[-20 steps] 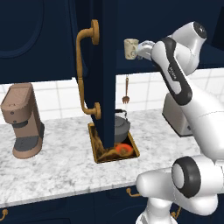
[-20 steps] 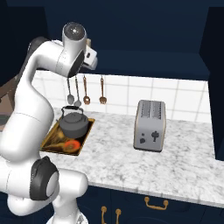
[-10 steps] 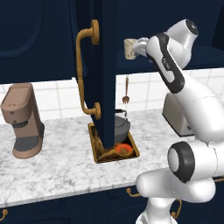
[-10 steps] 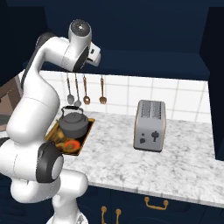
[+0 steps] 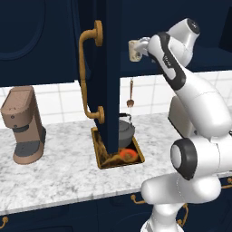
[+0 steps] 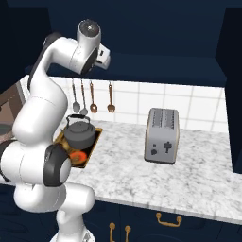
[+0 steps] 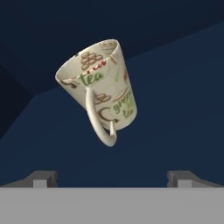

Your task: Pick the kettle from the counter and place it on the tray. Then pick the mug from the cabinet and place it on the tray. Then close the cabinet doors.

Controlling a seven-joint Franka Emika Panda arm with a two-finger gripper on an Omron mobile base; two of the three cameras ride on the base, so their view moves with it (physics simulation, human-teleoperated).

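The mug (image 7: 99, 87) stands on the cabinet shelf (image 7: 175, 100), ahead of the gripper (image 7: 112, 177) and apart from it, its handle turned toward the camera. It looks tilted in the hand view, but that view rolls with the hand, so I would not read the lean as real. In the left base view the mug (image 5: 135, 50) sits just in front of the hand, up inside the open cabinet (image 5: 199, 56). The 2 fingertips (image 7: 43, 178) are spread wide with nothing between them; the mug is not yet inside their span.

Below, the kettle (image 6: 79, 132) rests on the tray (image 6: 92, 146), which lies on the counter (image 6: 189, 175) next to the tray's orange-red spot. From the left, the kettle (image 5: 127, 130) is half hidden behind the open door (image 5: 102, 72), and the tray's rim (image 5: 138, 152) shows under it.

So, as I judge it, step 1 of 3 is done: the kettle is on the tray. Step 2 is under way, at the reach for the mug; the grasp, the carry down and the placing beside the kettle all remain. There seems to be little free tray left next to the kettle, so the mug's placing may be tight. Step 3, shutting the doors, is not begun: the door with the long brass handle (image 5: 88, 77) stands open, edge-on over the tray.

Further out, a toaster (image 6: 162, 136) stands on the counter well right of the tray, utensils (image 6: 93, 97) hang on the tiled wall, and a brown coffee machine (image 5: 23, 124) sits at the left.
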